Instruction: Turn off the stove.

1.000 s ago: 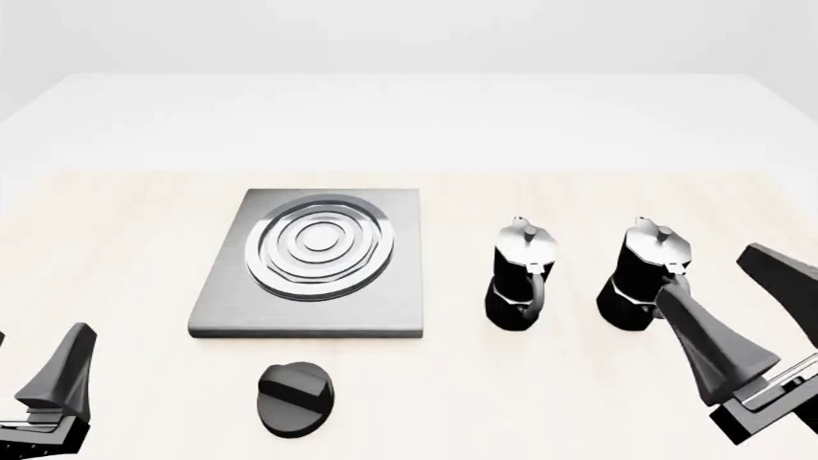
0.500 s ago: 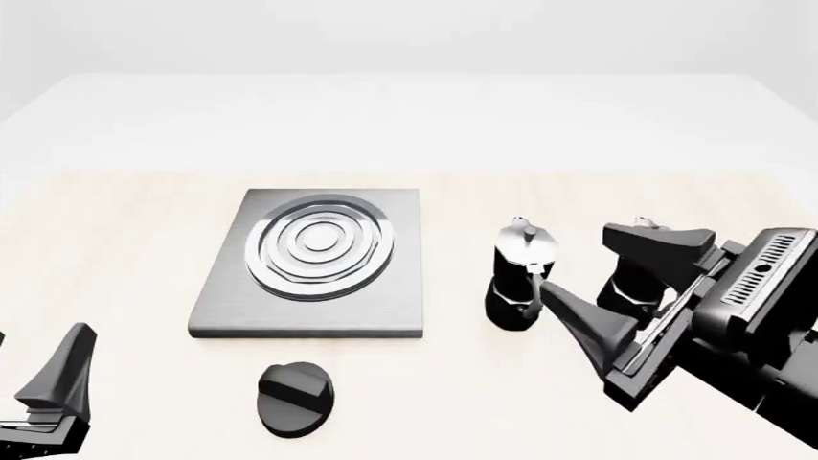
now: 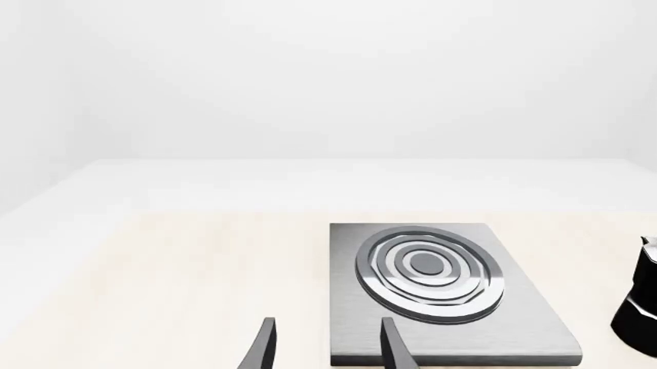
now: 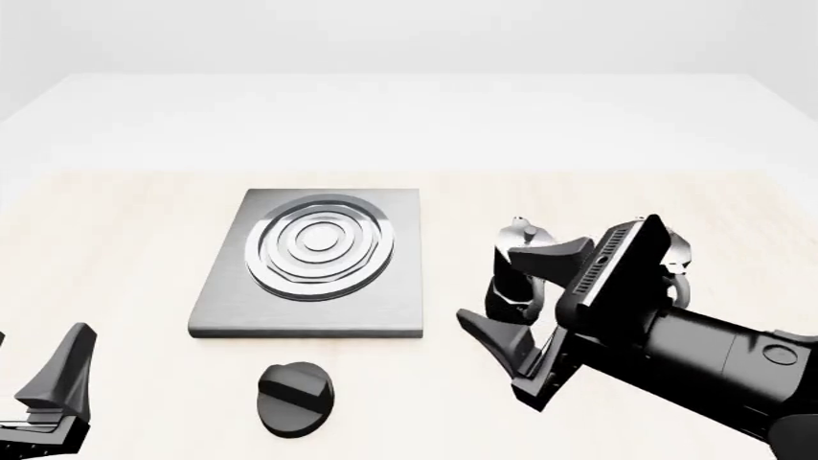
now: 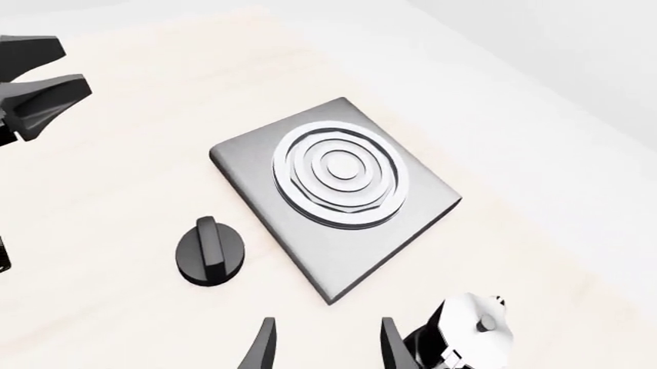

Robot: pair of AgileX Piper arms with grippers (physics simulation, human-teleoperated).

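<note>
A pale, light-wood counter [image 4: 115, 230] fills the lower part of the front view, its grain faint and even. Beyond its far edge lies a plain white surface [image 4: 409, 115], then a featureless pale grey-white backdrop [image 4: 409, 34]. The light is soft, diffuse and bright, casting only weak shadows.

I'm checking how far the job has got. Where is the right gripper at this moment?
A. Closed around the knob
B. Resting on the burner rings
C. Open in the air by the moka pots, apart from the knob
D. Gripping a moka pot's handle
C: the right gripper is open and empty beside the left moka pot, with the knob lying apart from it, in front of the stove.
</note>
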